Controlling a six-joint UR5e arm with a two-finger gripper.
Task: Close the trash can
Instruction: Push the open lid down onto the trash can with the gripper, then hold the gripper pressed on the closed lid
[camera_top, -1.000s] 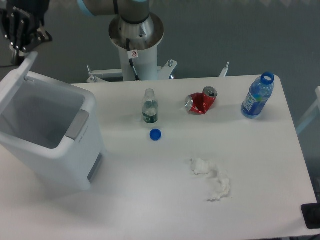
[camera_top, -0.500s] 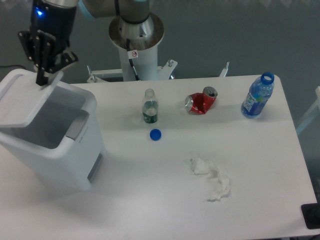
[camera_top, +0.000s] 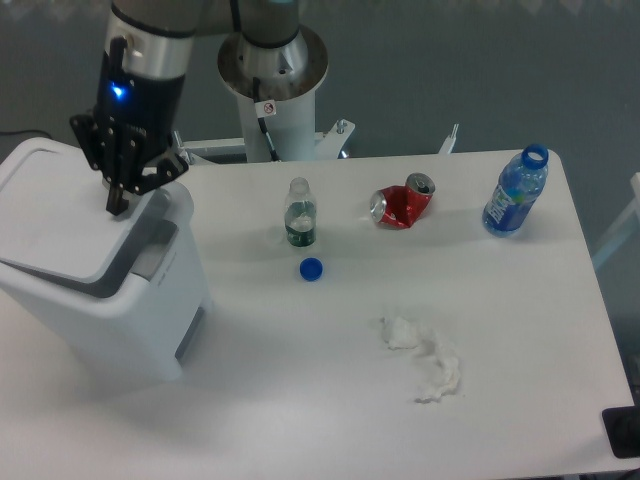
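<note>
1. No writing is readable; the blue bottle (camera_top: 515, 192) label is too small.
2. White table (camera_top: 330, 400), grey floor behind.
3. The trash can (camera_top: 95, 270) stands at the table's left.
4. The pincer (camera_top: 125, 195) rests on its lid; I cannot tell its opening.

My gripper (camera_top: 122, 196) hard against the trash can (camera_top: 95, 270) lid at nine o'clock, small bottle (camera_top: 299, 215) and blue cap (camera_top: 311, 268) near centre, crushed can (camera_top: 402, 203) at one o'clock, blue bottle (camera_top: 516, 192) at two o'clock, crumpled tissue (camera_top: 425, 357) at five o'clock, bare tabletop between them.
</note>
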